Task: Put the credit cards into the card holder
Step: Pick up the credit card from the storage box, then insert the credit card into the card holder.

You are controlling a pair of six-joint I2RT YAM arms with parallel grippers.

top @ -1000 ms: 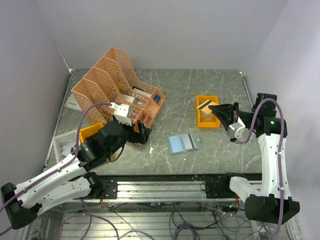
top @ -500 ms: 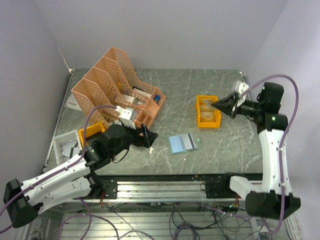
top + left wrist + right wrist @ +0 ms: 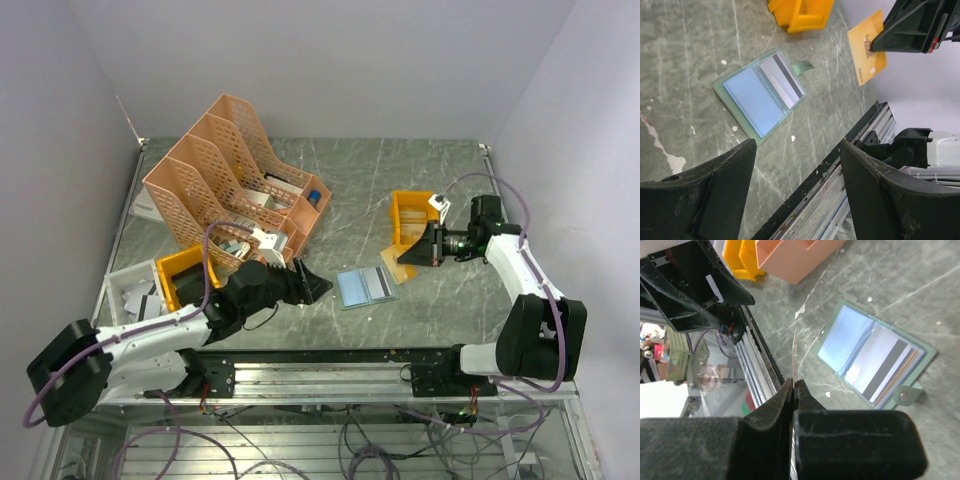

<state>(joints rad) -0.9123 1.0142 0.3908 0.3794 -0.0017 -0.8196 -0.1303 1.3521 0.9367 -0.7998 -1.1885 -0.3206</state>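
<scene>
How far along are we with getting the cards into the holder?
Partly done. The card holder lies open with at least one striped card already in its slots. In hand: the right jaws pinch a tan card beside the holder, not yet inserted. The left jaws are open and empty. Other cards: can't tell.

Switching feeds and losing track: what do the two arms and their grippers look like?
Left arm and right arm match: white links, black joints, a lilac cable looped along each. Left gripper and right gripper are black, with two wedge-shaped fingers.
</scene>
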